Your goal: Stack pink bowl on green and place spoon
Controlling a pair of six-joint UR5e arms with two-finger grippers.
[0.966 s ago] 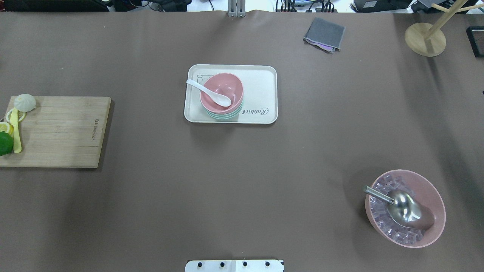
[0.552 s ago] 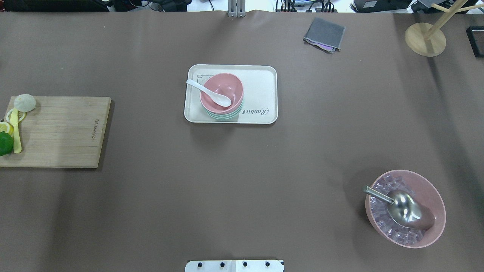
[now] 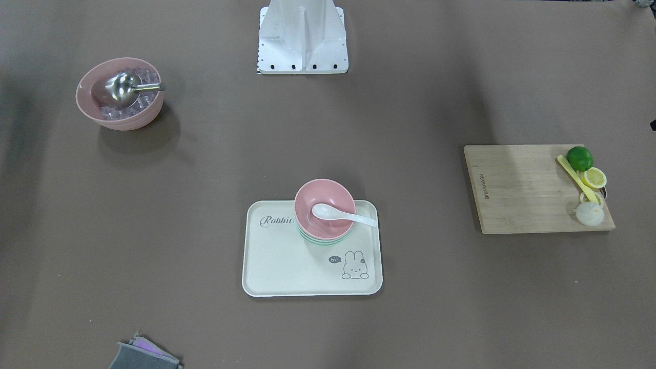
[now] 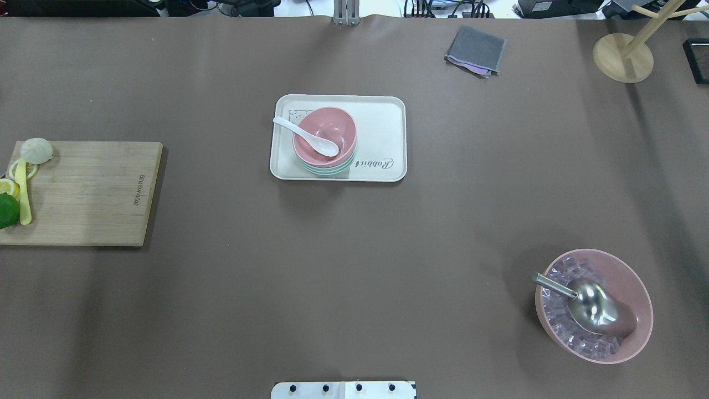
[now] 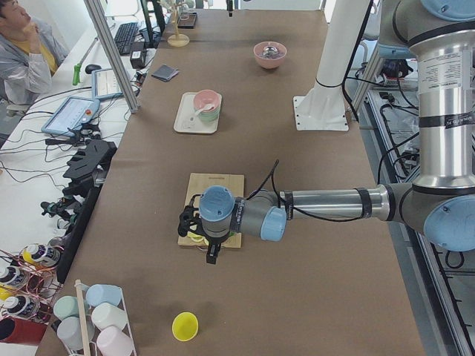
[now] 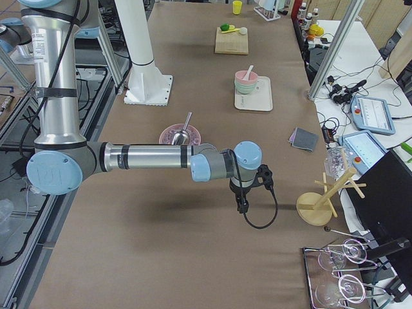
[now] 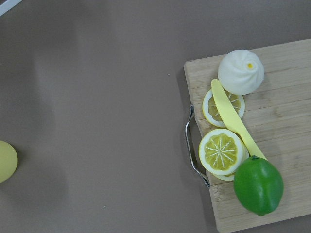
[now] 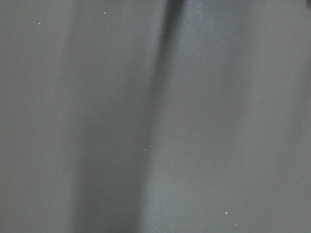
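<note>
The pink bowl (image 4: 325,134) sits nested on the green bowl (image 4: 328,170), whose side shows below it, on the cream tray (image 4: 382,127) at the table's middle. The white spoon (image 4: 307,137) lies in the pink bowl with its handle over the rim. The stack also shows in the front-facing view (image 3: 324,202). My left gripper (image 5: 211,256) hangs over the cutting board's end, far from the tray. My right gripper (image 6: 241,205) hangs over bare table at the other end. I cannot tell whether either is open or shut.
A wooden cutting board (image 4: 88,191) holds a lime (image 7: 258,185), lemon slices (image 7: 222,151), a yellow knife (image 7: 236,126) and a white bun (image 7: 240,72). A large pink bowl of ice (image 4: 595,305) holds a metal scoop. A grey cloth (image 4: 475,50) and a wooden stand (image 4: 622,57) lie at the far edge.
</note>
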